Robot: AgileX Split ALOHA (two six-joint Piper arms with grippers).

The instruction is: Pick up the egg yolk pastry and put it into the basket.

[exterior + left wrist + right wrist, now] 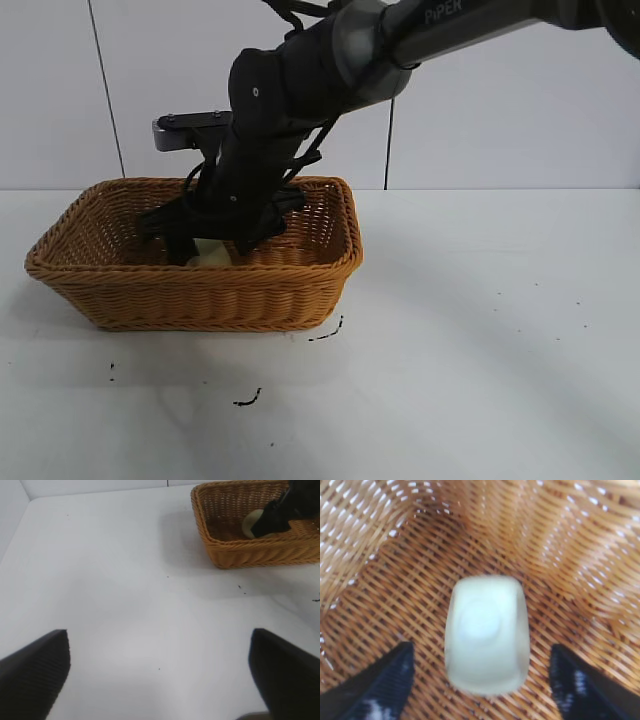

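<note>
Down inside the basket [195,295] is where the pastry [486,632] sits right now, on the woven floor roughly mid-basket, with the right gripper [482,690] reaching in over the rim and its fingers spread wide, one on each side of the pastry and neither touching it, so nothing's pinched. From the outside camera you only catch a pale sliver of it under the black fingers. Looks to me like the drop-off is basically done. As for handling: it reads as a light, soft little lump, smooth and matte, probably crumbly or squishy if you clamp hard, so I'd guess a gentle squeeze is all it wants. If it needed grabbing again, I'd take it across the two flatter long sides, low near its base, since the rounded top would likely let the pads slide off. The wicker floor is bumpy, so it might rock a bit but shouldn't roll far. The left gripper [159,672] is parked well away from the basket over the bare table [125,580], fingers spread, holding nothing.
</note>
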